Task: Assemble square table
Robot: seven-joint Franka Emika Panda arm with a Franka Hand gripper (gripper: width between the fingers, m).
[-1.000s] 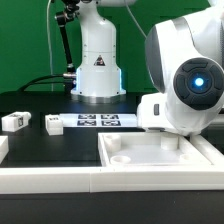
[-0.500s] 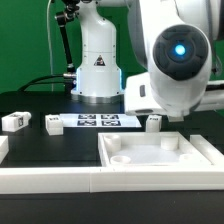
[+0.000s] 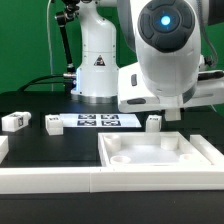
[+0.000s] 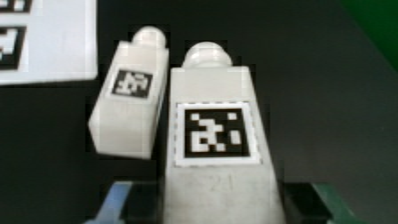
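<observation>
**Square table: one leg gripped, arm drawn up and back**

Over the last second the arm [image 3: 165,50] has risen and swung toward the exterior view's left, so its bulk no longer covers the back of the work surface. That uncovers the neighbouring leg [image 3: 153,122], which lies just off the end of the marker board [image 3: 98,122] on the exterior view's right, behind the tabletop [image 3: 165,157].

The tabletop has not shifted. It sits in the foreground with its hollow side up, and the corner recesses that show are bare, so no leg is fitted yet. The outermost leg [image 3: 13,121] and the inner leg [image 3: 50,123] also stay where they were, well apart from the tabletop on the exterior view's left.

In the wrist view the gripper [image 4: 214,200] is closed on the held leg [image 4: 214,125], tag toward the camera, with dark fingers [image 4: 121,200] against its flanks. Another leg, probably the neighbouring one, lies close alongside on the black surface; whether the two touch cannot be told.

The pick looks made. What remains is carrying this leg to a corner recess, and the close neighbour could get nudged on the way.
</observation>
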